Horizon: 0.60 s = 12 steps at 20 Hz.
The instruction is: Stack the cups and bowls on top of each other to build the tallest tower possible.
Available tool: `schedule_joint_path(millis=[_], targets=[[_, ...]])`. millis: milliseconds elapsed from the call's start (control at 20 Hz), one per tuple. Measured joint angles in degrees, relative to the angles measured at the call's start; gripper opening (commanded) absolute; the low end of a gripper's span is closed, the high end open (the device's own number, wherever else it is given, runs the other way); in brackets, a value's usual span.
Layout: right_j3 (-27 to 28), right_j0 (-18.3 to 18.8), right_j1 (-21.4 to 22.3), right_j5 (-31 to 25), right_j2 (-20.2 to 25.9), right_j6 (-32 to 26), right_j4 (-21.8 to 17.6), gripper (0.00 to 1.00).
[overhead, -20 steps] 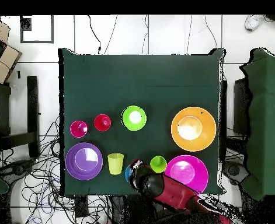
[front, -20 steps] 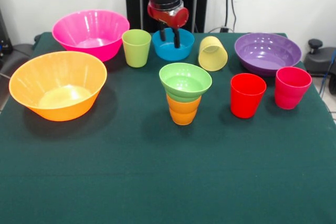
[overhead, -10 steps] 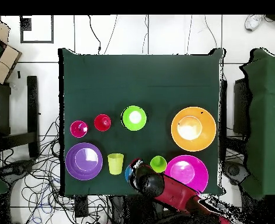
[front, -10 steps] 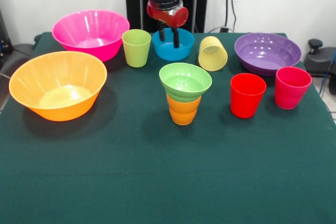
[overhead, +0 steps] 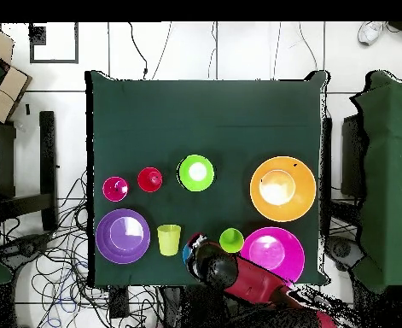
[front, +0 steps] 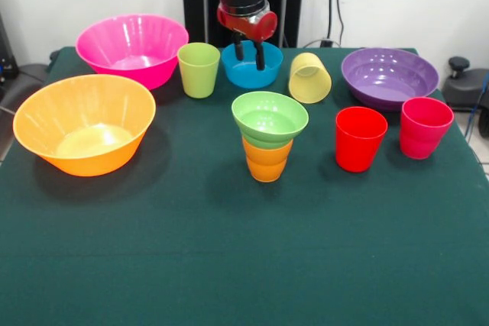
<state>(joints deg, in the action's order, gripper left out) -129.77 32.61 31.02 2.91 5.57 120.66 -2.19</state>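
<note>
Mid-table, a small light green bowl [front: 270, 118] sits upright on the orange ribbed cup [front: 267, 162], forming a low tower. Behind it stands the small blue bowl [front: 252, 74]. My gripper [front: 250, 56] hangs over it, open, with both fingers dipping into the bowl and not touching its rim. In the overhead view the arm [overhead: 225, 272] covers most of the blue bowl [overhead: 187, 251]. A lime green cup [front: 199, 70] stands left of the blue bowl. To the right, a pale yellow cup [front: 309, 78] lies on its side.
A large pink bowl [front: 131, 50] and a large orange bowl [front: 84, 124] fill the left side. On the right are the purple bowl [front: 390, 78], a red cup [front: 360, 139] and a pink-red cup [front: 424, 127].
My gripper has shifted very slightly to the right over the blue bowl. Nothing else on the table has moved.
</note>
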Motion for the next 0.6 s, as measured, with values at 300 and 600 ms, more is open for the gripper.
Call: schedule_joint_path(millis=[300, 600], targets=[[0.0, -0.3, -0.7, 0.0, 0.0, 0.0, 0.0, 1.00], [0.0, -0.5, -1.2, 0.0, 0.0, 0.0, 0.0, 1.00]])
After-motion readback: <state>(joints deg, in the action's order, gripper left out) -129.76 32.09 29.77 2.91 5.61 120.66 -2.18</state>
